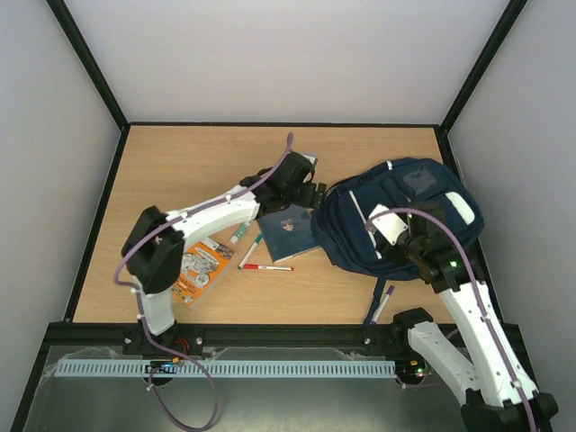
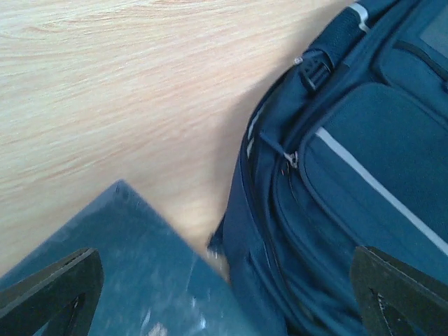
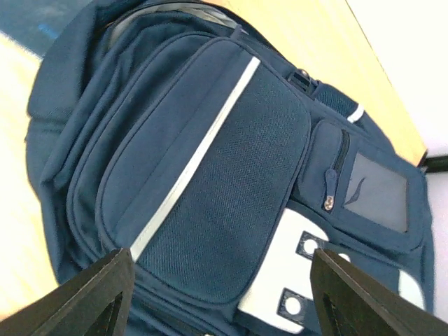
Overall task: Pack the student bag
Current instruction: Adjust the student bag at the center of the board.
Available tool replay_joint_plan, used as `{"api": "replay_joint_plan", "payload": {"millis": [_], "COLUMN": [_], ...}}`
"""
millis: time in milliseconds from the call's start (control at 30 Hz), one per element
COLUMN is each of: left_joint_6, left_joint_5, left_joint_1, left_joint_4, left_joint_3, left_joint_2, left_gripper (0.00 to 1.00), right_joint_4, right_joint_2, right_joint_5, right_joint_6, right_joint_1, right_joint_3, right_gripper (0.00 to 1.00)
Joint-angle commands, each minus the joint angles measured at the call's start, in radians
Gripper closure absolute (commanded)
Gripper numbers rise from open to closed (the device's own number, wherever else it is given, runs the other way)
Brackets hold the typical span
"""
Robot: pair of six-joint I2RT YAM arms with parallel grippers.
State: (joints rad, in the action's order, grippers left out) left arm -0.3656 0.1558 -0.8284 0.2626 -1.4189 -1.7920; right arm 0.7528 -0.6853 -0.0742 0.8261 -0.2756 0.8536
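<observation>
The navy-blue student bag [image 1: 405, 202] lies flat at the right of the table, front side up, its zips shut as far as I can see. My left gripper [image 1: 315, 193] is open and empty, hovering at the bag's left edge. In the left wrist view the left gripper [image 2: 224, 304] spans the gap between the flat dark-blue notebook [image 2: 119, 280] and the bag [image 2: 336, 182]. My right gripper [image 1: 399, 236] is open and empty above the bag's front. In the right wrist view the right gripper [image 3: 224, 301] hangs over the front pocket [image 3: 210, 189] and white patch [image 3: 280, 269].
The dark-blue notebook [image 1: 288, 232] lies left of the bag. A red pen [image 1: 267, 267], a green-capped marker [image 1: 238, 234], another pen [image 1: 250, 252] and an orange booklet [image 1: 202, 264] lie further left. A pen [image 1: 384, 301] lies by the bag's near edge.
</observation>
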Motion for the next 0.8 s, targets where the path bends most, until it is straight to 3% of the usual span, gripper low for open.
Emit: {"api": "replay_joint_plan", "payload": {"millis": [0, 100, 267, 433, 500, 567, 767], "left_joint_6": [-0.047, -0.094, -0.104, -0.111, -0.113, -0.107, -0.054], "left_joint_5": [-0.115, -0.167, -0.268, -0.282, -0.273, -0.274, -0.324], "left_joint_1": [0.054, 0.082, 0.092, 0.088, 0.087, 0.086, 0.063], "left_joint_4": [0.033, 0.03, 0.027, 0.03, 0.037, 0.039, 0.035], "left_joint_3": [-0.152, -0.238, -0.354, -0.387, -0.388, -0.386, -0.385], "left_joint_2": [-0.147, -0.237, -0.369, -0.43, -0.441, -0.452, -0.484], "left_gripper": [0.01, 0.06, 0.19, 0.2, 0.19, 0.19, 0.19], "right_joint_4": [-0.116, -0.173, -0.159, -0.139, -0.115, -0.083, -0.093], "right_joint_2": [-0.078, -0.118, -0.29, -0.527, -0.618, -0.693, -0.742], "right_joint_5": [-0.08, -0.08, 0.047, 0.177, 0.203, 0.239, 0.211], "right_joint_6": [-0.287, -0.347, -0.4, -0.406, -0.404, -0.392, -0.372], "right_joint_1": [0.034, 0.132, 0.383, 0.672, 0.759, 0.827, 0.862], "right_joint_3": [-0.007, -0.02, 0.033, 0.123, 0.155, 0.175, 0.126], "right_gripper": [0.28, 0.17, 0.17, 0.17, 0.08, 0.0, 0.01]}}
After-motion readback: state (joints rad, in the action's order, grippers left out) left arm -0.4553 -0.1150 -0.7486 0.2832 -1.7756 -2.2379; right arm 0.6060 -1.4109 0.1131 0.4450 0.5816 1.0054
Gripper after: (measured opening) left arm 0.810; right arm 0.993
